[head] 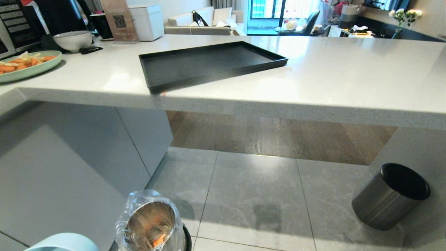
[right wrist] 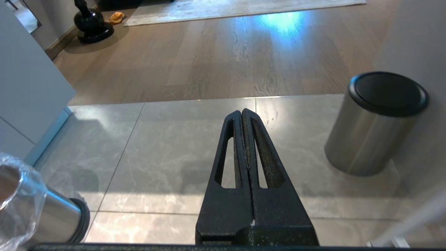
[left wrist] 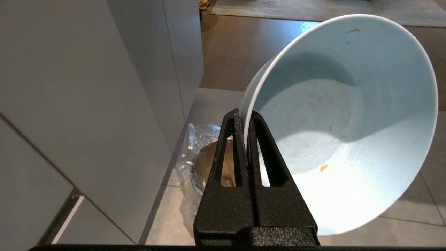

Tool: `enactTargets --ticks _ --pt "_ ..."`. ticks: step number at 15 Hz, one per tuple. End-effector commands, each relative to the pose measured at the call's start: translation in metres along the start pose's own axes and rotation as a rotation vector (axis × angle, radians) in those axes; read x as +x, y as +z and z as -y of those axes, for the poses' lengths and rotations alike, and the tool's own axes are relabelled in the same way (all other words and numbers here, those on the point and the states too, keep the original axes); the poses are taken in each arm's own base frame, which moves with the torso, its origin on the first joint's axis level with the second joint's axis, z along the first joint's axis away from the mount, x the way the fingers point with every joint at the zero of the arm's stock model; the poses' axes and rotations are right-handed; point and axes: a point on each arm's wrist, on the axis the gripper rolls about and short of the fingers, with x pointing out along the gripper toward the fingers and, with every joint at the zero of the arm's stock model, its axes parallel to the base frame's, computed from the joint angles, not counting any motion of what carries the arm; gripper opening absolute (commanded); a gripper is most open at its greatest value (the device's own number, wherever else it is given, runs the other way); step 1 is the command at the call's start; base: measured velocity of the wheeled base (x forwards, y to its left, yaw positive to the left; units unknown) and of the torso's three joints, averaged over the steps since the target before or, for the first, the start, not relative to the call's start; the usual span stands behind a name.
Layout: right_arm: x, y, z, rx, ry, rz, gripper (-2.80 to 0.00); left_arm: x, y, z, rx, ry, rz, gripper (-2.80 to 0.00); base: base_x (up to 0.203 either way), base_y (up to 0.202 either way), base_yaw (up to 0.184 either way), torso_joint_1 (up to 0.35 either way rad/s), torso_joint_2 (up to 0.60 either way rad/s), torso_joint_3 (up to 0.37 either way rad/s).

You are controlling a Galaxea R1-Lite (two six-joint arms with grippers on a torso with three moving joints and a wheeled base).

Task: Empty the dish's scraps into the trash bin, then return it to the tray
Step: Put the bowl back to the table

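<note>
Black left tool (left wrist: 245,116) pinches the pale-blue dish (left wrist: 345,118) by its rim; right tool (right wrist: 243,115) closed, empty

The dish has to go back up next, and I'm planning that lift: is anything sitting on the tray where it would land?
Nothing visible does. The tray lies bare on the countertop, with the pale-green plate and greyish-white bowl off to its left. The left end effector grips the dish by its rim, low near the trash bin.
</note>
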Motion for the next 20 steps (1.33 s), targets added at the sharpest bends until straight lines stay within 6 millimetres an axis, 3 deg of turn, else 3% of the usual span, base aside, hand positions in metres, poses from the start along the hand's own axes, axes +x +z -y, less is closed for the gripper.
enactTargets --ticks 1,8,20 --pt "0.0000 0.0001 0.0000 0.001 0.000 0.001 -2.80 0.0000 0.0000 0.0000 -0.002 0.001 0.000 -2.80 0.201 0.000 0.001 0.012 0.00 0.000" --pt "0.0000 0.0001 0.0000 0.001 0.000 0.001 -2.80 0.0000 0.0001 0.0000 -0.008 0.001 0.001 -2.80 0.176 0.000 0.002 0.004 0.00 0.001" --pt "0.0000 0.0001 0.0000 0.001 0.000 0.001 -2.80 0.0000 0.0000 0.0000 -0.006 0.003 0.000 -2.80 0.000 0.000 0.000 0.000 0.00 0.000"
